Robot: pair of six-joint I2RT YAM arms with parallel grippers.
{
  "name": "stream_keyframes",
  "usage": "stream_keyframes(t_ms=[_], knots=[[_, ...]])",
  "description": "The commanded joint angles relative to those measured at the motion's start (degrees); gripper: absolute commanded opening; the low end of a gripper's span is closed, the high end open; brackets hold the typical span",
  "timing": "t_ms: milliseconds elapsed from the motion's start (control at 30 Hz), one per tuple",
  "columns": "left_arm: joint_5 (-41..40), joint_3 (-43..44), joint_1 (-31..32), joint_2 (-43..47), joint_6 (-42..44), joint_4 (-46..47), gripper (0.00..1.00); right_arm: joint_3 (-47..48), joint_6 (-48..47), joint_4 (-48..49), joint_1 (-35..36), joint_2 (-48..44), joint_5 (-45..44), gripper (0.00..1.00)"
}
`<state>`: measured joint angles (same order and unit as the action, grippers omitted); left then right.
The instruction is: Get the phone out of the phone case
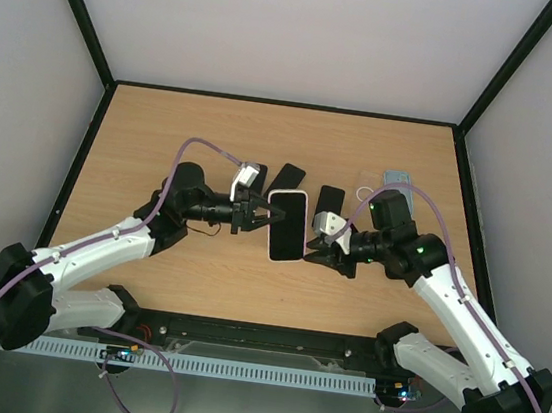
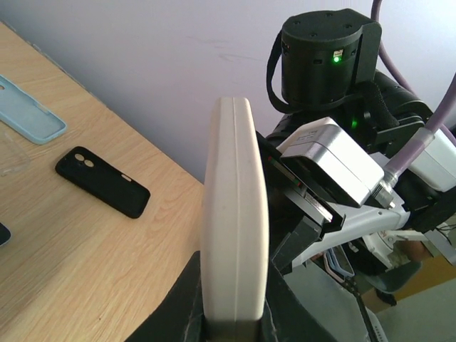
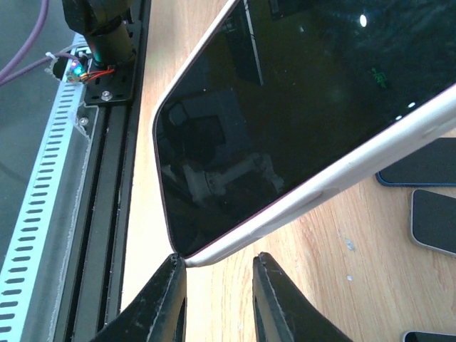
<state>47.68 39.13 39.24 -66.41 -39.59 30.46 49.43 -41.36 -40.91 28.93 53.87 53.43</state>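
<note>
Tabletop of pale wood (image 1: 164,132) carries everything here, with two arms bolted at its near edge: the left arm (image 1: 100,245) and the right arm (image 1: 456,299), both reaching in toward the middle.

Between them is one phone (image 1: 286,230), screen toward the overhead camera, seated in one white phone case (image 2: 235,214) and raised clear of the wood. The case wraps the whole dark glass; no edge of the handset has lifted out of it.

Loose items lie on the far half of the table. Two black phones are plain to see, one (image 1: 285,177) just behind the held phone and one (image 1: 330,199) just beside its right edge. A third dark slab is half hidden behind the left wrist. There is one clear case (image 1: 367,190) and, just to its right, one pale blue case (image 1: 397,178).

The left gripper (image 1: 260,215) is clamped on the case's left long edge; its wrist view shows the white rim standing on edge between the two fingers.

The right gripper (image 3: 219,261) has its fingers parted by a narrow gap. The near corner of the case sits at the mouth of that gap, touching the tip of the left-hand finger (image 3: 171,292) in that view and clear of the other, so it grips nothing.
</note>
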Motion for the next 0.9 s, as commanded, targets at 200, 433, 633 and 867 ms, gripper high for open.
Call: stream_keyframes(t_ms=[200,433,633,867], knots=[[9.45,4.84,4.41,3.12,-6.61,6.56,0.03,-1.63,1.6,14.35,-0.19,1.58,-10.36,0.22],[9.78,4.22,4.6,3.37,-7.63,7.68,0.02,-2.08,5.01,18.7,-0.19,1.54,-11.51,0.21],[10.16,4.38,4.61,3.61,-8.36,8.21,0.02,-3.28,1.6,18.57,-0.19,1.24,-11.62,0.23],[9.72,4.41,5.24,3.49,-8.6,7.95,0.02,-4.08,-4.84,17.52,-0.19,1.1,-12.76,0.26]])
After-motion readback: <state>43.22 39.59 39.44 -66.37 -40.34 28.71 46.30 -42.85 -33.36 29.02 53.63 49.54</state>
